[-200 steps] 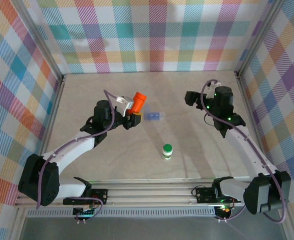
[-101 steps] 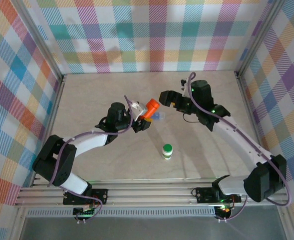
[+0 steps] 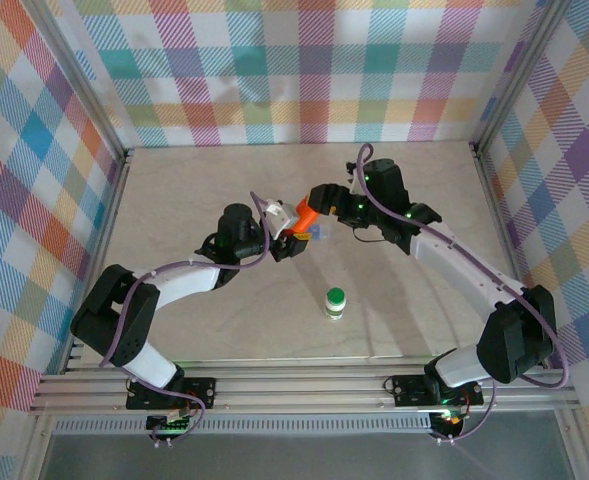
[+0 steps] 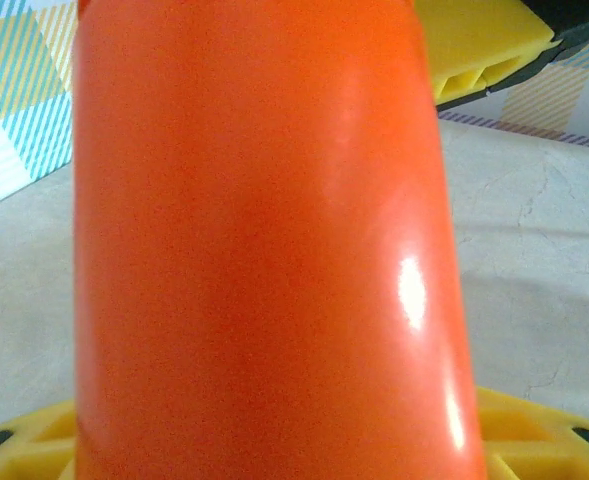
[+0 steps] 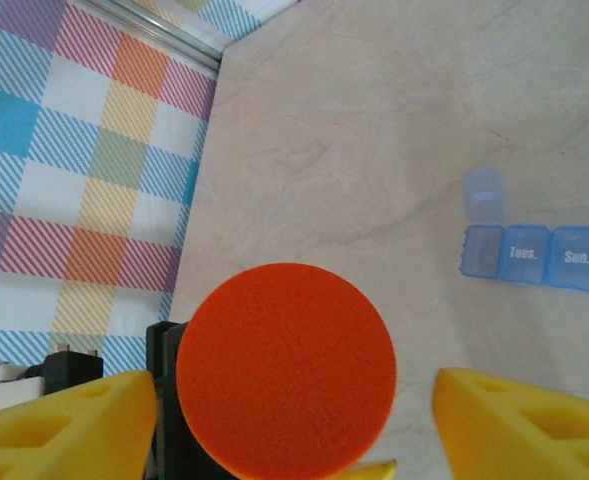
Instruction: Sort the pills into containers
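We have the left gripper clamped on the orange bottle, held up over mid-table; right gripper part-open, straddling its cap, not touching. Reckon light, stiff, slick plastic: pinch the cap's sides squarely

The orange bottle is blocking the centre, with the blue pill organizer lying just beside it. A green-capped bottle is standing alone nearer the bases, and the counter around it is lying open.

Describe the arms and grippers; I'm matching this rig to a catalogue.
Left arm and right arm: white links, black joints, a purplish cable looping alongside; green lights on the right. Both the left gripper and right gripper have yellow fingers with hollow ribbed cells.
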### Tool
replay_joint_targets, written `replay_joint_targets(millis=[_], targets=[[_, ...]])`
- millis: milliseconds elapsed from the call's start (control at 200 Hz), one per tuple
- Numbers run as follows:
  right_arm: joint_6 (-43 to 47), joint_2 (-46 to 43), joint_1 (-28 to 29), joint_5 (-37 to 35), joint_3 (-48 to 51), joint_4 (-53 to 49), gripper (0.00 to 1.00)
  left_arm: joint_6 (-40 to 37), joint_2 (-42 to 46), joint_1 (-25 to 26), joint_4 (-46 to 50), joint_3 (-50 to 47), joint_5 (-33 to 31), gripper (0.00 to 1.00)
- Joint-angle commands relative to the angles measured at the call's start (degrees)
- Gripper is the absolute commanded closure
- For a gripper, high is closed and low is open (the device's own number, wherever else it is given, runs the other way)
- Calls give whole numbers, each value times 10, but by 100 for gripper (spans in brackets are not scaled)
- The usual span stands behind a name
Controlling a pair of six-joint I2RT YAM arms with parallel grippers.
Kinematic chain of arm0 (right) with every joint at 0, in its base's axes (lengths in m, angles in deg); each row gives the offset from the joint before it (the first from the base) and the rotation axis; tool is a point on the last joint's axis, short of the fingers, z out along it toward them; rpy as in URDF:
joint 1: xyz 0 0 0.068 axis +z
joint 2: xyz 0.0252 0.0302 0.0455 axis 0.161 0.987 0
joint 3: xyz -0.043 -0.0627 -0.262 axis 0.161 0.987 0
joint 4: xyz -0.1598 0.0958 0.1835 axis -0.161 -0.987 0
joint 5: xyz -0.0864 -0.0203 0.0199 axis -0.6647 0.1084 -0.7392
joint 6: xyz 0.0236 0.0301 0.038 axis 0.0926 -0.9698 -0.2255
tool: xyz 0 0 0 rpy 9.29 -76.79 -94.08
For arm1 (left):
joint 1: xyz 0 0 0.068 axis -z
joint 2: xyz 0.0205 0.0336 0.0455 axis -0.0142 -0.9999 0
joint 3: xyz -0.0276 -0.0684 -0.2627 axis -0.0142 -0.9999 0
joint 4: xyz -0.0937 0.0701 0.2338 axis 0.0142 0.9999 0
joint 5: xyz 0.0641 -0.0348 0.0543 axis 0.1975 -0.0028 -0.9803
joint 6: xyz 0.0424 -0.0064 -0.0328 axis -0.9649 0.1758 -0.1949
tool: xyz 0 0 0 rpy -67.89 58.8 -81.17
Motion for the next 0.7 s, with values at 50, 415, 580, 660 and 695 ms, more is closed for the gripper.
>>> replay_joint_targets(millis=[50, 415, 580, 660, 695], targets=[[1, -4, 5, 36, -2, 50, 35, 1, 2, 7, -40, 20, 27, 100], [86, -33, 6, 126, 22, 105, 55, -2, 15, 7, -29, 28, 83, 100], [294, -60, 6, 204, 35, 91, 76, -37, 39, 0, 40, 41, 161, 100], [408, -60, 5, 265, 30, 59, 75, -57, 52, -2, 80, 50, 202, 100], [463, -58, 5, 293, 23, 31, 70, -68, 59, -3, 101, 54, 215, 100]])
